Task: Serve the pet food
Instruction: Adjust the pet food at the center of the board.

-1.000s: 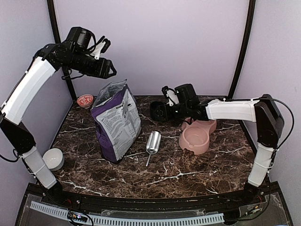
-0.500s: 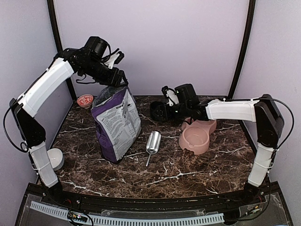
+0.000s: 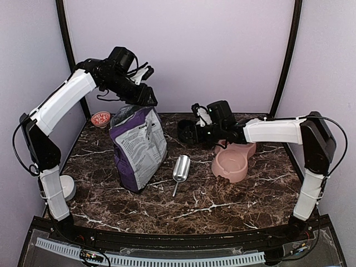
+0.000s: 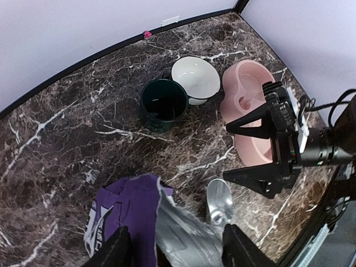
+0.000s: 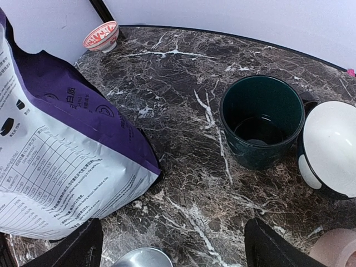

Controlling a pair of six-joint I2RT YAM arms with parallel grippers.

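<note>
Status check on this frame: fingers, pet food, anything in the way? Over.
Left gripper: fingers open over the bag top. Right gripper: fingers open, empty, by green mug. Pet food not in sight, none seen in pink bowl. Scoop untouched between them.

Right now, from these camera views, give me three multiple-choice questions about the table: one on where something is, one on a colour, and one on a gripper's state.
1. Where does the metal scoop lie?
A) between the purple bag and the pink double bowl
B) inside the mug
C) on top of the bag

2. What colour is the mug beside the white bowl?
A) red
B) dark green
C) yellow

3. How is the right gripper?
A) open, holding nothing
B) shut on the scoop
C) shut on the bag

Answers: 1 A, the top view shows it lying between them. 2 B, the right wrist view shows its dark green wall. 3 A, its fingers stand wide apart, gripping nothing.
</note>
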